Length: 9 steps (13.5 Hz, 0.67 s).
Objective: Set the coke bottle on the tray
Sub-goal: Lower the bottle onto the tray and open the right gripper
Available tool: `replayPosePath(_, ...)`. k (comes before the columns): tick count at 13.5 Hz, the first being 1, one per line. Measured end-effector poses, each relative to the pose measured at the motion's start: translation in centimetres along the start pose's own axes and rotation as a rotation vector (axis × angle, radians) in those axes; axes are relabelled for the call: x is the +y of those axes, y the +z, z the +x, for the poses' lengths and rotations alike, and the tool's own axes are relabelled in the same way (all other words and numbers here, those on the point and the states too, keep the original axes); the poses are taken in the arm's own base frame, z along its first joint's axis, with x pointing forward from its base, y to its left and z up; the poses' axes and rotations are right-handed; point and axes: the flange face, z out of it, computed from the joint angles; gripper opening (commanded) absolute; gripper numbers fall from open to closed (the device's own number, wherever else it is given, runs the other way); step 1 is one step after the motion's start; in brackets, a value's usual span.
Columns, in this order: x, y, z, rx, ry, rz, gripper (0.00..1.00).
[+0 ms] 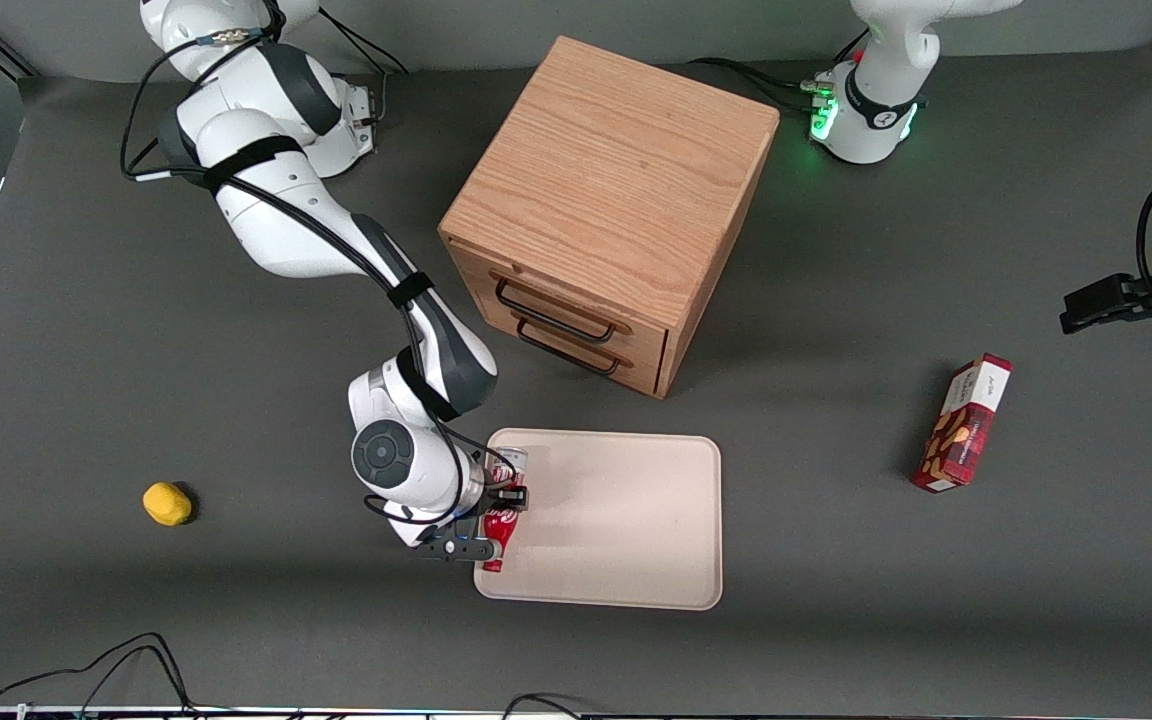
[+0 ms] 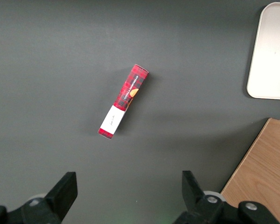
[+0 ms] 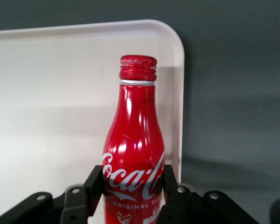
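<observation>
The coke bottle (image 1: 499, 528) is red with white script and a red cap. It lies lengthwise over the edge strip of the tray (image 1: 626, 520) at the working arm's end, its cap pointing toward the front camera. My right gripper (image 1: 494, 522) is shut on the bottle's body. In the right wrist view the bottle (image 3: 135, 149) sits between the two black fingers (image 3: 94, 184), which press on both its sides, with the cream tray (image 3: 60, 93) under it; the gripper (image 3: 133, 186) holds it near the tray's rounded corner. I cannot tell whether the bottle rests on the tray.
A wooden drawer cabinet (image 1: 616, 210) stands just farther from the front camera than the tray. A red snack box (image 1: 966, 425) lies toward the parked arm's end, and also shows in the left wrist view (image 2: 123, 101). A small yellow object (image 1: 167, 503) lies toward the working arm's end.
</observation>
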Motion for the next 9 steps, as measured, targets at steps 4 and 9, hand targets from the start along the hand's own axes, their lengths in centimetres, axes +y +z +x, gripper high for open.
replayPosePath(4, -0.09, 0.81, -0.3, -0.017, -0.004, 0.011, 0.98)
replayPosePath(9, -0.2, 0.65, -0.17, -0.015, 0.001, 0.025, 1.0)
